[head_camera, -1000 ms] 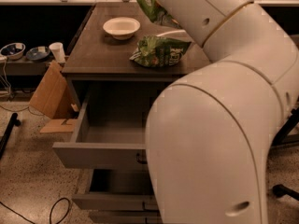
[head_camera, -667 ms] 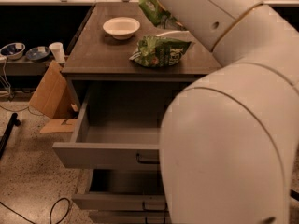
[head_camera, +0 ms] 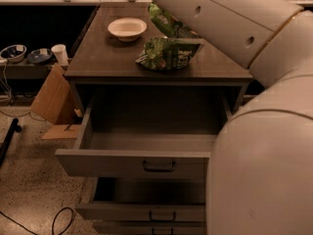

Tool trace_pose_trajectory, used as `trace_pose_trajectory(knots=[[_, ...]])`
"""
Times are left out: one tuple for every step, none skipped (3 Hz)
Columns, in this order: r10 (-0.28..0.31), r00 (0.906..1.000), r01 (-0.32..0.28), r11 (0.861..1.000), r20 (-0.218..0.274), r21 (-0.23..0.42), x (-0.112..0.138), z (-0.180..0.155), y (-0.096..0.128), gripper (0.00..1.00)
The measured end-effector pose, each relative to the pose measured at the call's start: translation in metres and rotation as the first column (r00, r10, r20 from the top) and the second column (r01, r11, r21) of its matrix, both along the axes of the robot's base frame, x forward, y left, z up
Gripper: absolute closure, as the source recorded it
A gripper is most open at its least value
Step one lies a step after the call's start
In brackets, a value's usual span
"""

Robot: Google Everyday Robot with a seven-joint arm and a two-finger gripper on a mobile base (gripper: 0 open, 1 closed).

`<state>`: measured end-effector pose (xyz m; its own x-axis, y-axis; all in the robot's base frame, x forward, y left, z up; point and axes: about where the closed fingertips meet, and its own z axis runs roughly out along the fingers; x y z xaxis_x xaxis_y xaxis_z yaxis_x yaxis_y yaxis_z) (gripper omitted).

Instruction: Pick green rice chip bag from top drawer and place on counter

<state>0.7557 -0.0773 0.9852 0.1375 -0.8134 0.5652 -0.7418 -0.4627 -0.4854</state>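
Observation:
The bright light-green rice chip bag (head_camera: 162,19) shows at the back of the counter (head_camera: 107,58), partly hidden by my arm (head_camera: 230,28). I cannot tell whether it rests on the counter or is held. My gripper does not show; the arm crossing the upper right covers where it would be. The top drawer (head_camera: 132,163) is pulled out wide, with a dark loop handle (head_camera: 159,166). The part of its inside that I see holds nothing. A duller green bag with white lettering (head_camera: 168,54) lies on the counter near the front edge.
A white bowl (head_camera: 127,28) sits at the counter's back left. The second drawer (head_camera: 146,212) is also partly open. A cardboard box (head_camera: 51,99) leans left of the cabinet. A cup (head_camera: 60,54) and bowls (head_camera: 13,53) stand on a low shelf. A cable (head_camera: 58,219) lies on the floor.
My arm has swung right, uncovering the drawer's right side. The bright green bag now shows lower and a little further right. The bowl and the duller bag have not moved.

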Motion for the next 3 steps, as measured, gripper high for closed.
trace_pose_trajectory(knots=[[-0.018, 0.9998, 0.018, 1.000, 0.008, 0.001, 0.002, -0.007, -0.004, 1.00], [-0.068, 0.9973, 0.068, 0.997, 0.025, 0.029, 0.007, -0.001, -0.008, 1.00], [-0.115, 0.9926, 0.112, 0.992, 0.038, 0.062, 0.014, 0.008, -0.011, 1.00]])
